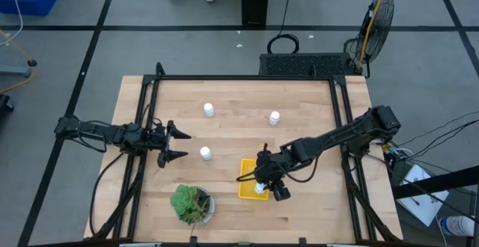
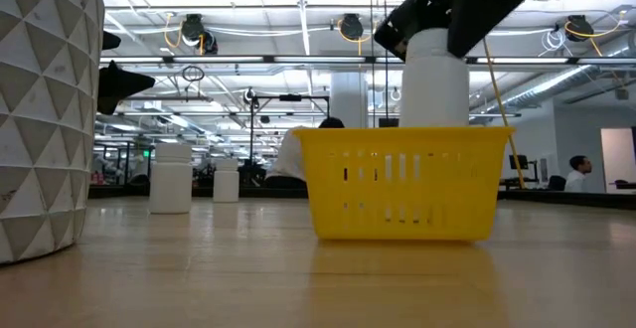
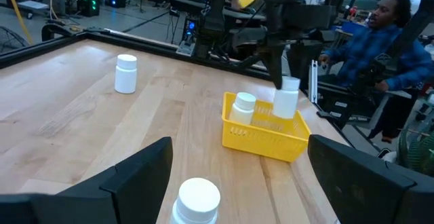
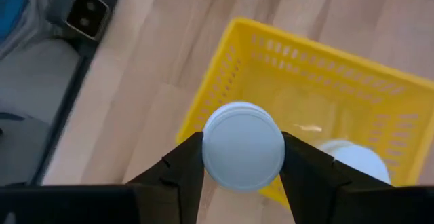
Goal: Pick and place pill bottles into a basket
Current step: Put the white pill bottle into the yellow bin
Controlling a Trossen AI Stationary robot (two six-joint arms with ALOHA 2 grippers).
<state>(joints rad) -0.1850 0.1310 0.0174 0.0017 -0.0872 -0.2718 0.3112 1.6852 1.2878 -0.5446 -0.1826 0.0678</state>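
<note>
My right gripper is shut on a white pill bottle and holds it upright over the near end of the yellow basket. A second bottle stands inside the basket. Three more bottles stand upright on the table: one at the far middle, one at the far right, and one just in front of my left gripper. My left gripper is open and empty at the table's left side. My right gripper pinches the bottle's top, at the sides of its cap, between its two fingers. The fingers come from above, pointing down. The bottle hangs upright, clear of the table, with its lower end at about the height of the basket's rim.
A green potted plant in a white faceted pot stands near the table's front edge, left of the basket. A black frame runs along the table's far and side edges. People sit in the room beyond the table.
</note>
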